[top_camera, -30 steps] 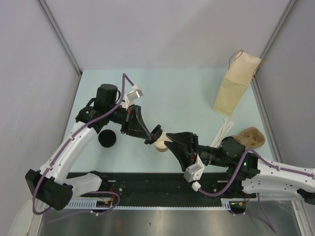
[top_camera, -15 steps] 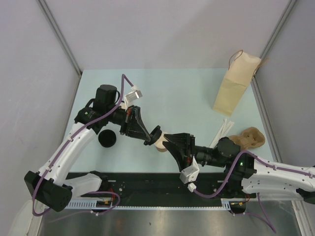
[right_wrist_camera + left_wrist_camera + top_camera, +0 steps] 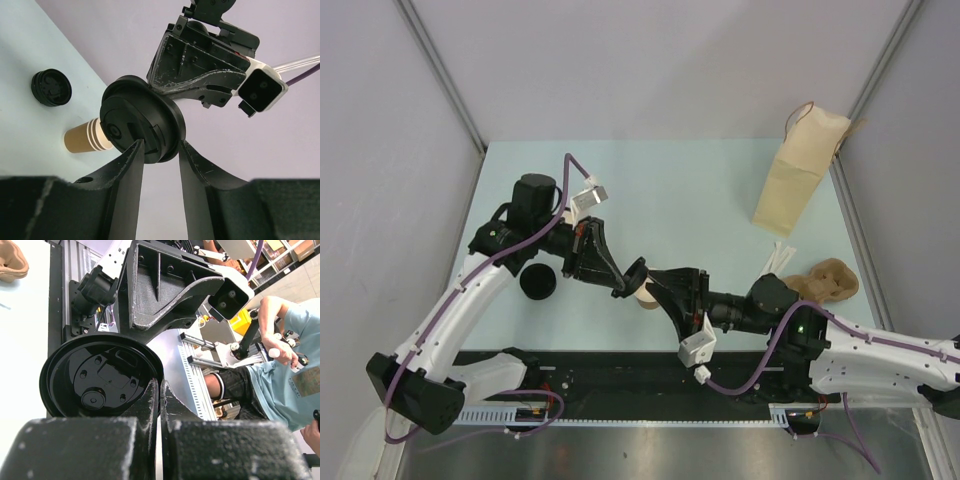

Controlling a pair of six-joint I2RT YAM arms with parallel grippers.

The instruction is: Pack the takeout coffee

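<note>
My left gripper (image 3: 626,280) is shut on the rim of a round black lid (image 3: 636,272), holding it on edge above the table; up close the lid (image 3: 100,375) fills the view in front of the left gripper (image 3: 160,386). The right gripper (image 3: 656,286) has met it from the right. Its open fingers straddle the lower edge of the lid (image 3: 142,117), with the right gripper (image 3: 160,146) partly overlapping it. Under them a tan paper cup (image 3: 646,297) stands upright on the table, also visible as the cup (image 3: 84,139). Its mouth is hidden.
A second black lid (image 3: 538,282) rests on the table at the left. The tall paper bag (image 3: 798,180) stands at the back right. The brown pulp tray (image 3: 832,278) and white stirrers (image 3: 775,264) lie beside the right arm. Grey walls close in both sides.
The right gripper has slid left up to the held lid and its fingers have narrowed slightly. The left arm and its lid have barely moved.
</note>
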